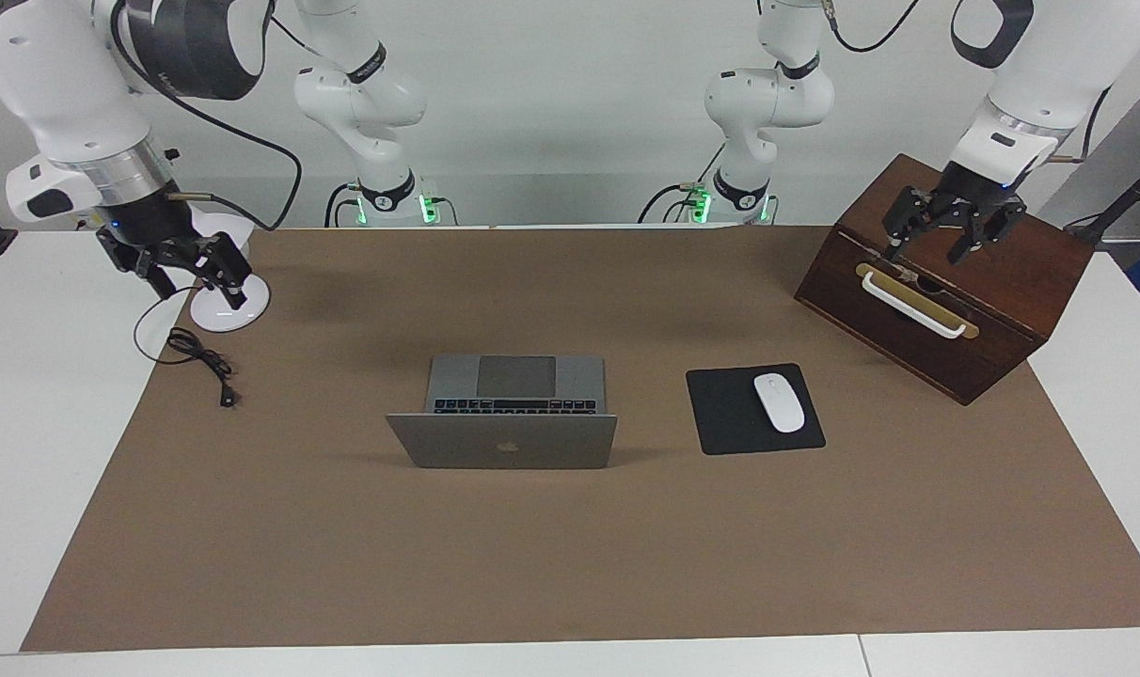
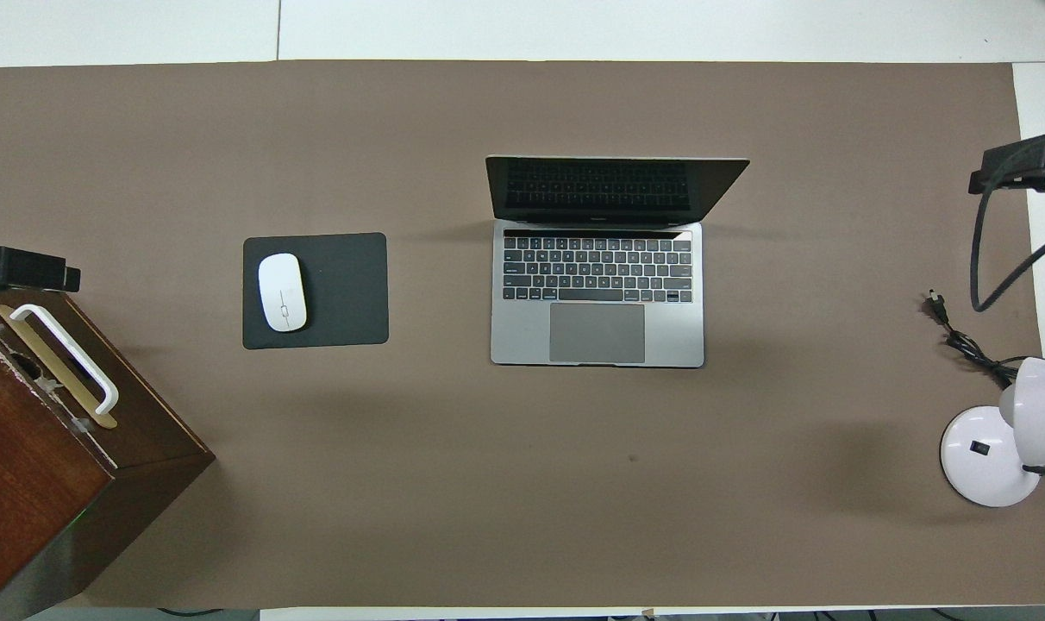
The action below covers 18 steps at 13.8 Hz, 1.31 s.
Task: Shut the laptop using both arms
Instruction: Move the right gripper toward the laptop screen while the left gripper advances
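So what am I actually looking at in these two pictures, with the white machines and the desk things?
Those are two white robot arms. One picture looks across the table at them; the other looks down from above their end. The laptop stands open mid-table on a brown mat. Beside it, toward the left arm's end, a white mouse lies on a black mouse pad. The left end effector hangs over a wooden box with a white handle. The right end effector hangs by a white desk lamp and its loose cord. Both end effectors are open and hold nothing.
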### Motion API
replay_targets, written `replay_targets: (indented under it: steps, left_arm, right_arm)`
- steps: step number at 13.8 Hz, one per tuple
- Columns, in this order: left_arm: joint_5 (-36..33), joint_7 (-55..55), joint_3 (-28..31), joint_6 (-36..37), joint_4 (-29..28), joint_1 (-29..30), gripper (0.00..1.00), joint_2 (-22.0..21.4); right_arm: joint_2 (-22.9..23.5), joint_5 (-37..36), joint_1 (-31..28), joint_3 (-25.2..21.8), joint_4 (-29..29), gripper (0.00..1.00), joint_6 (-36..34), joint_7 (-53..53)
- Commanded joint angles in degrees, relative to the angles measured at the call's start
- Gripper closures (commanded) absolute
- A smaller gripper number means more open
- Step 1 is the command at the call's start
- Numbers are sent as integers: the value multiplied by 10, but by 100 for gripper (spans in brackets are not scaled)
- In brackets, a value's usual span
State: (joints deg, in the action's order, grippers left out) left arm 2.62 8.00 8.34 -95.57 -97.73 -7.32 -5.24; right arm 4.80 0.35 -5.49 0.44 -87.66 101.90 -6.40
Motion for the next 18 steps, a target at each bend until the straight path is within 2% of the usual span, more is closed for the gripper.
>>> replay_targets:
  steps: [1,6,9,11,15,18]
  left_arm:
    - [-8,-8,4,13,-15,8,100,-18]
    - [-8,-8,2,2,-13,9,100,-18]
    - [-7,-13,0,-19,-18,1,100,-18]
    - [-7,-16,-1,-44,-32,-13,100,-19]
    - [-7,-18,-2,-115,-103,-44,100,-50]
    - [-4,-65,-3,-211,-191,-82,100,-87]
  right_arm:
    - [28,11,7,4,30,0,57,8]
    - [57,4,63,4,32,0,124,-53]
    - [93,2,75,4,37,0,180,-62]
    - [128,-1,77,4,68,0,196,-63]
    - [201,-7,83,4,126,0,243,-63]
    - [221,-8,114,4,127,0,276,-83]
